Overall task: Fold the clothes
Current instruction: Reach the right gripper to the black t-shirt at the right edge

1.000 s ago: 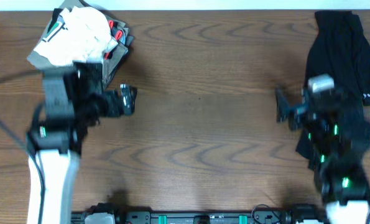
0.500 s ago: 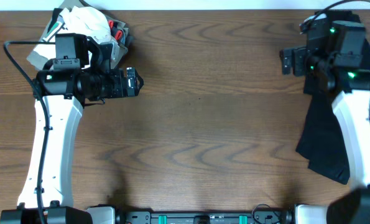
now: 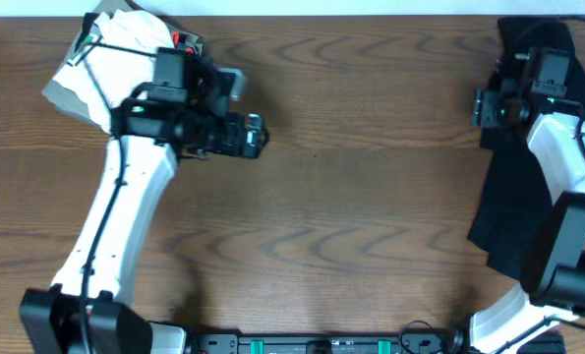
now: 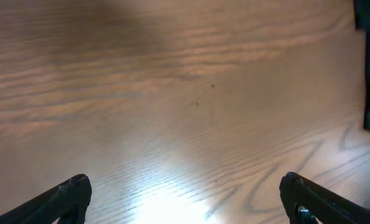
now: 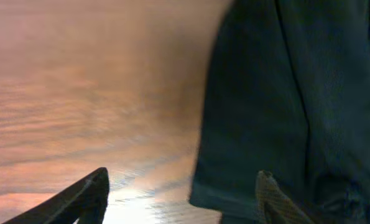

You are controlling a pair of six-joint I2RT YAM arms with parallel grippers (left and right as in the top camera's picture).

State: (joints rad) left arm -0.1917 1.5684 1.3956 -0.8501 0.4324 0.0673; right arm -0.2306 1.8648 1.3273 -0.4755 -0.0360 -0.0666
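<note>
Overhead, the wooden table (image 3: 371,216) carries the black garment (image 3: 513,206) bunched along its right edge, right gripper (image 3: 481,106) at its far end. Left wrist: left gripper (image 4: 185,193) gapes empty over bare wood. Right wrist: jaws apart astride the cloth's edge; best to pinch a single corner layer

Clothes (image 3: 510,202) on the right of the counter (image 3: 371,216), folded stack (image 3: 74,84) in its far left corner.
The clothes run along the right edge, from the far side toward the near side. The stack lies well apart from them. The left gripper (image 3: 263,138) hangs over the counter to the stack's right. The right gripper (image 3: 475,106) is at the clothes' left edge.
</note>
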